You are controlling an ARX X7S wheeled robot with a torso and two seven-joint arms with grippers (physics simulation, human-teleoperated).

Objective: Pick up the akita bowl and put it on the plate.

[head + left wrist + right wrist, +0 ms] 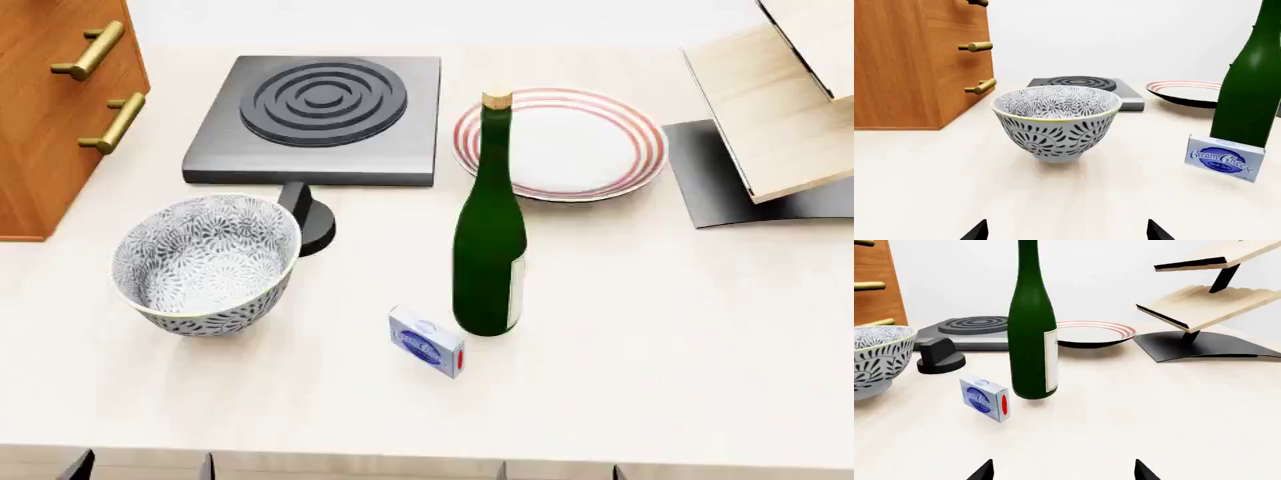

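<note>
One bowl (203, 263) stands upright, mouth up, on the worktop (667, 330); one plate (561, 143) lies flat, well apart. Left hand (1066, 233) and right hand (1063, 471) both spread wide, holding nothing.

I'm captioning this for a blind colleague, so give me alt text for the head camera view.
A patterned akita bowl sits empty at the table's left, well apart from the red-ringed plate at the back. Between them stand a green bottle, a cream cheese box and a black stove burner.
</note>
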